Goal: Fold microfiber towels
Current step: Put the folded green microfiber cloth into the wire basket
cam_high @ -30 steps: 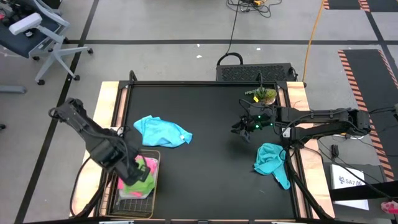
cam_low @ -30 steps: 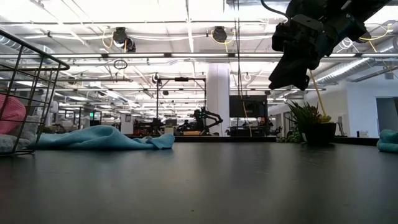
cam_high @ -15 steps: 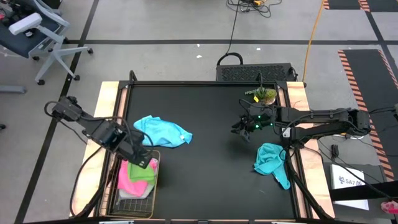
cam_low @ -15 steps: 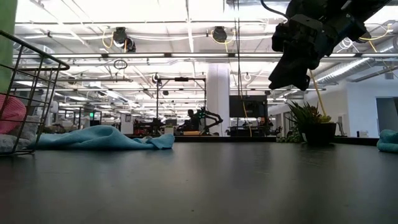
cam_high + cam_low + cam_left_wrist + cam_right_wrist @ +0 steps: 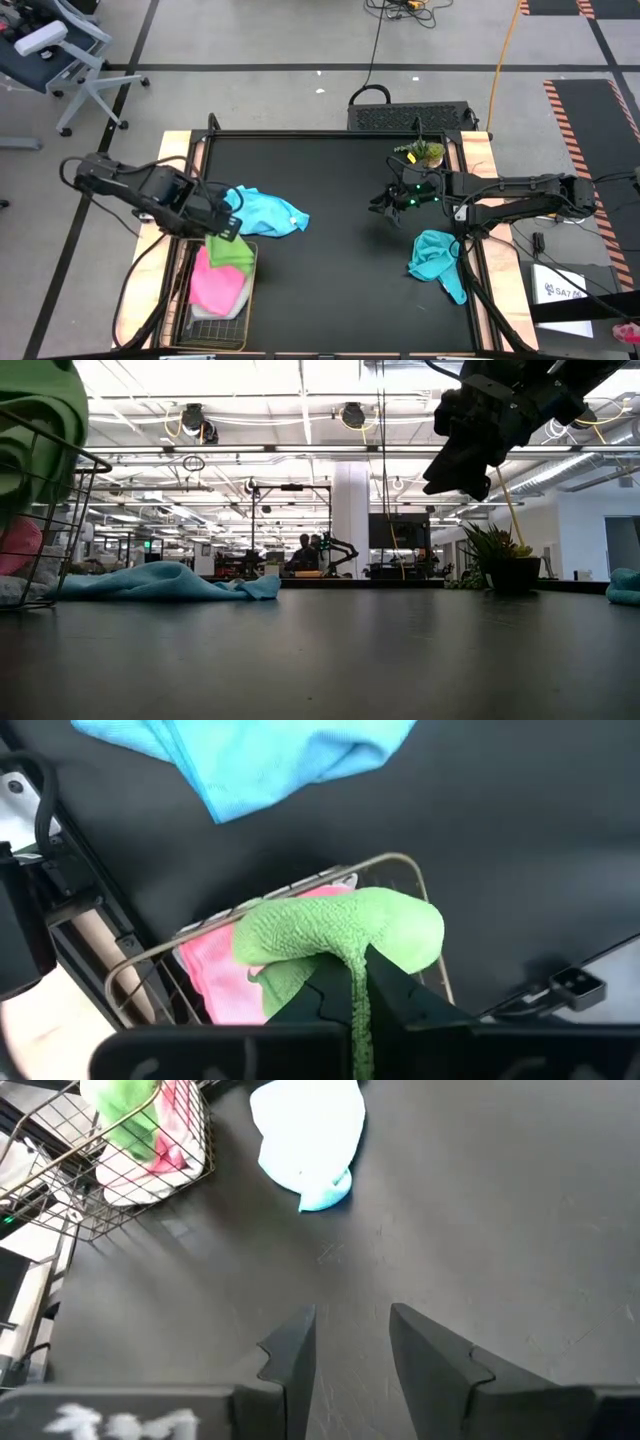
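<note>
Lime green towel point(image 5: 345, 935) clamped in left jaws point(image 5: 358, 982) above basket point(image 5: 150, 970); right jaws point(image 5: 350, 1342) apart, empty.

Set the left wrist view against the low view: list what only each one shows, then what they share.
Only the left wrist view: the left hand shut on the lime green microfiber towel, lifted above the pink microfiber towel lying inside the rectangular wire mesh basket.

Only the low view: the right hand hanging above the table, the small green potted plant, an edge of the teal microfiber towel, and the room behind.

Both: the lime green towel, the pink towel, the basket, and the crumpled light blue microfiber towel on the black table.
</note>
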